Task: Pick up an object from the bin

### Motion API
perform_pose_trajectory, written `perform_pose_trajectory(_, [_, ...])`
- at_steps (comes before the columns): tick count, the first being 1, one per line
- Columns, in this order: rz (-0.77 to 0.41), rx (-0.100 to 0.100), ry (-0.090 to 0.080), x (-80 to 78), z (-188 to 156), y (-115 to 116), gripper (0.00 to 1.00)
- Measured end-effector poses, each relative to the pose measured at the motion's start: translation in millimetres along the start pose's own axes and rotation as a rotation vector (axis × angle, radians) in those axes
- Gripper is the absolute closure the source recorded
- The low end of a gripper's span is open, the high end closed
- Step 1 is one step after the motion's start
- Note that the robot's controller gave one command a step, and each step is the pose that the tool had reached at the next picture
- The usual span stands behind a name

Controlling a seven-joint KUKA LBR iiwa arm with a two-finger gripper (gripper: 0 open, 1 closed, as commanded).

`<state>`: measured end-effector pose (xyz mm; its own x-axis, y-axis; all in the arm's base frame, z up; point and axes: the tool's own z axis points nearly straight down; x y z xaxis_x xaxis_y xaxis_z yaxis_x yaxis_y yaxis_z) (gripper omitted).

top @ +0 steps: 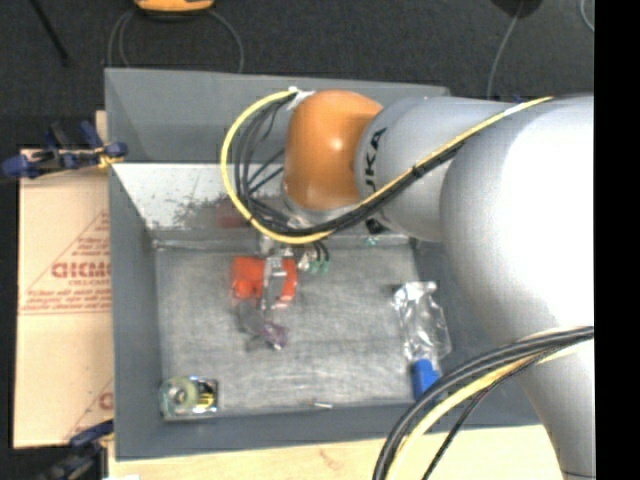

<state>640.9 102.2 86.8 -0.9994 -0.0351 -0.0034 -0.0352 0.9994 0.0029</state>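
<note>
Here's the arm, a big pale grey bulk sweeping in from the right and covering the upper right of the bin. At its wrist sits the rounded orange cover, with a yellow cable looping out to the left and curling back beneath it. Below that cover the gripper is down low in the bin, close to the back wall and a little left of the middle of the floor. Open or closed? I cannot tell, the wrist hides too much from this angle, and I can't make out anything held in it either.

Right at the gripper lies an orange-red block, touching or just beside its left side. A second patch of the same colour shows on the gripper's right; one thing or two, I can't say. Just in front of the gripper, towards the near wall, sits a small purplish scrap on the grey floor.

The rest is well apart. Over on the right side of the floor lies a clear crinkled wrapper, running front to back, with a blue end pointing at the near wall, close by the arm. Down in the near left corner rests a small round yellow-green thing, tucked against the front wall, alone
</note>
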Motion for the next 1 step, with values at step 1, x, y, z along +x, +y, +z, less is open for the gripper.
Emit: perform_pose_trajectory(1, [0.027,-0.001,-0.010,7.9,-178.9,0.0,1.00])
